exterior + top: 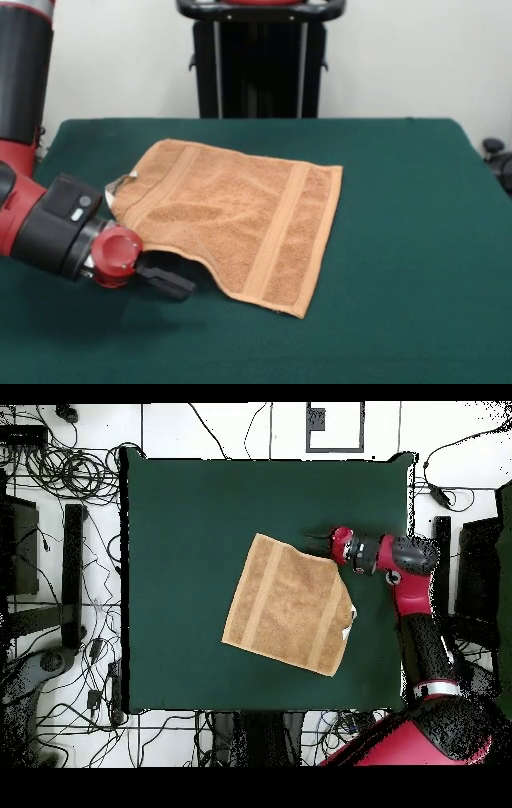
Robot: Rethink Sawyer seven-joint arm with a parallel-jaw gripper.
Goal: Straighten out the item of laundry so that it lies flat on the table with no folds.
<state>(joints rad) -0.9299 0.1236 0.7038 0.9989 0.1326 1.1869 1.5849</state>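
Observation:
The item of laundry (pixel 232 216) is an orange-tan towel spread on the green table (pixel 400 240), left of centre in the front view. It lies mostly flat, with woven bands near two edges and a white tag (pixel 120 185) at its left corner. Its near-left edge curves inward and looks slightly raised. My gripper (pixel 165 282) is low over the table just in front of that edge, pointing right. In the overhead view the gripper (pixel 318 537) sits beside the upper right corner of the towel (pixel 288 604). Whether it touches the cloth is unclear.
The red and black arm (pixel 48 228) crosses the table's left side in the front view. A black stand (pixel 260 64) rises behind the far edge. In the overhead view, cables and equipment (pixel 60 474) lie on the floor around the table (pixel 180 514).

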